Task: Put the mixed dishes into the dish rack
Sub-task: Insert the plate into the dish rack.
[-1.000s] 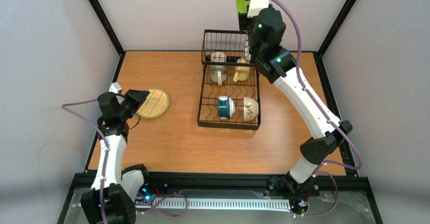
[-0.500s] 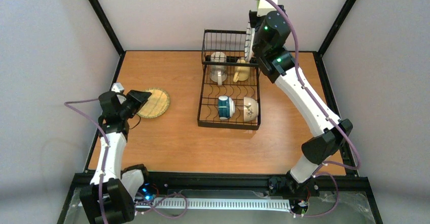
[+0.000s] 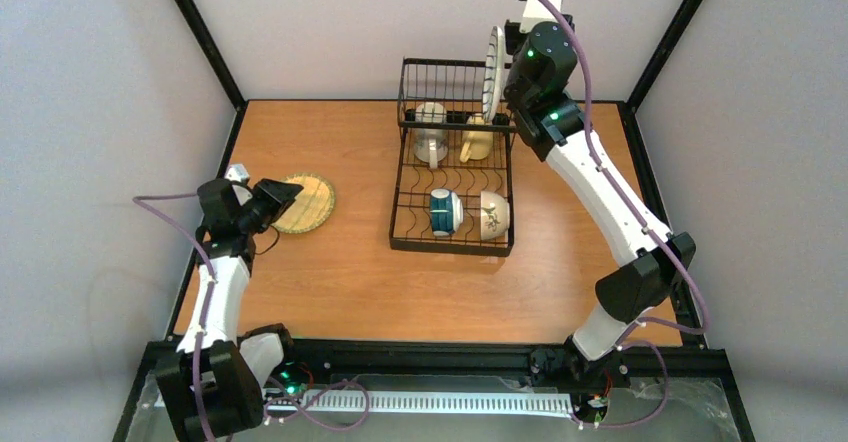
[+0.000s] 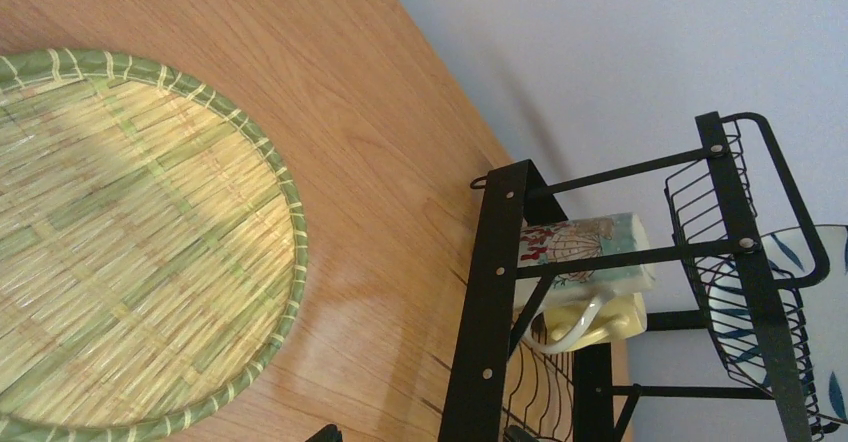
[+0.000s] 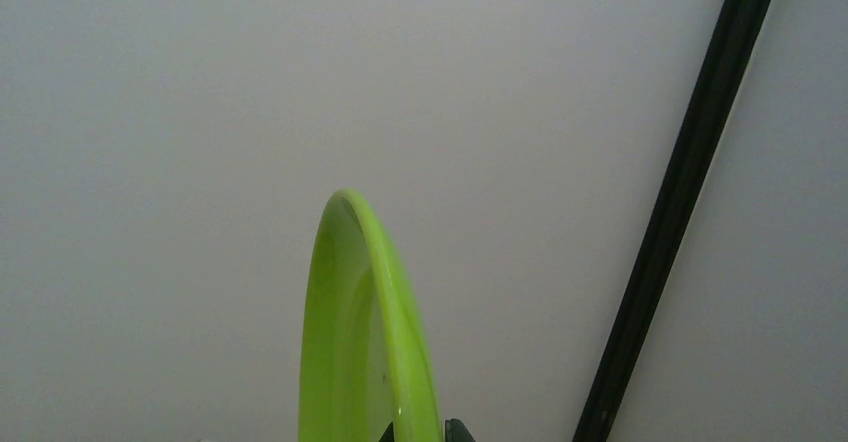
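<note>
Over on the left, the left fingers hang spread open at the near rim of the woven tan plate, which lies flat on the tabletop, not yet picked up. In the middle stands the black wire dish rack. It holds a cream mug and a yellow mug in its far half, and a teal-and-white cup beside a cream bowl nearer us. A patterned white plate stands on edge at the far right corner by the tall basket section. On the right, the right fingers are clamped on the rim of the lime-green plate, held upright high above the rack's far end, close to the back wall. This looks like the carry-in step for that plate. Next it wants lowering edge-first into a free curved slot, keeping clear of the standing plate and the basket wires. Room is tight there, while the middle slots look open. The tan plate has wide bare tabletop around it.
</note>
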Robot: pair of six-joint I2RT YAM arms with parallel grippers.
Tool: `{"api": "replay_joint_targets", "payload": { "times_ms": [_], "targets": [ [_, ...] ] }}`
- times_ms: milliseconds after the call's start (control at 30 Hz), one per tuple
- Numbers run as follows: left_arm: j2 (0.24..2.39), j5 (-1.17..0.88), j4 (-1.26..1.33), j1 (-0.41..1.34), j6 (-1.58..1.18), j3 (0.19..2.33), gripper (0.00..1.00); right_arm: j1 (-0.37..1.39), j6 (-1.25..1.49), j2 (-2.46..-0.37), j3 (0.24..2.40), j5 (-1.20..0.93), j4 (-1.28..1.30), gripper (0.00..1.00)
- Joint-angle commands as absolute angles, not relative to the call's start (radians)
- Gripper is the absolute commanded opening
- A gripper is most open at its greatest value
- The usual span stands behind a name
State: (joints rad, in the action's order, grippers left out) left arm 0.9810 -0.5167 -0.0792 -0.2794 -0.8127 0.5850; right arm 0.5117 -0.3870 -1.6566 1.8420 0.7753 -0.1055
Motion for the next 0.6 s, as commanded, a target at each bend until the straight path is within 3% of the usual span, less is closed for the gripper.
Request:
{"api": "replay_joint_targets", "payload": {
  "times_ms": [0, 567],
  "targets": [
    [1.000, -0.541, -0.094, -0.276, -0.777, 0.626, 0.91, 0.479, -0.288, -1.678, 1.832, 0.791, -0.089, 0.02],
    [1.066, -0.564, -0.081, -0.276, -0.758, 0.641, 0.91, 0.440, -0.080, -1.768, 1.807, 0.765, 0.063, 0.02]
  ]
}}
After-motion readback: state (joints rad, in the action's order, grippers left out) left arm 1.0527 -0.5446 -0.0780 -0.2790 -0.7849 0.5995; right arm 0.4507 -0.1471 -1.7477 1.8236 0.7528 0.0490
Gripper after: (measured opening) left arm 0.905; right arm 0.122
